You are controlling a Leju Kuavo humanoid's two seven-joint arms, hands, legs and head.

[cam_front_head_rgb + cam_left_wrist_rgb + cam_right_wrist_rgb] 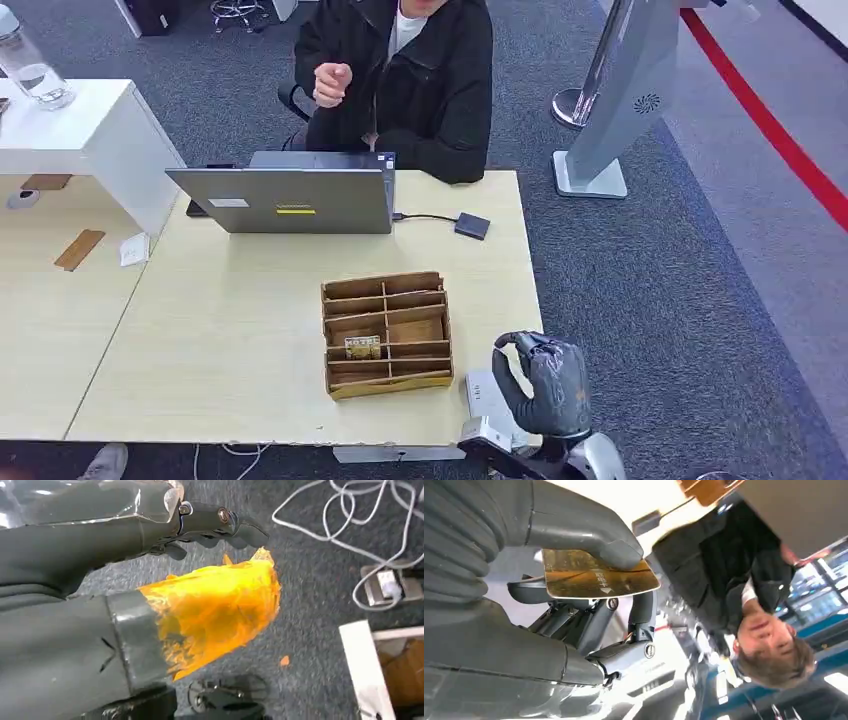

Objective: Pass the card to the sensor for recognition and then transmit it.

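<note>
The gold card (596, 575) is pinched flat between the thumb and fingers of my right hand (548, 385), which is by the table's (230, 330) near right corner, beside the wooden box (386, 335), while my left hand (150, 540) holds nothing, fingers curled.
</note>
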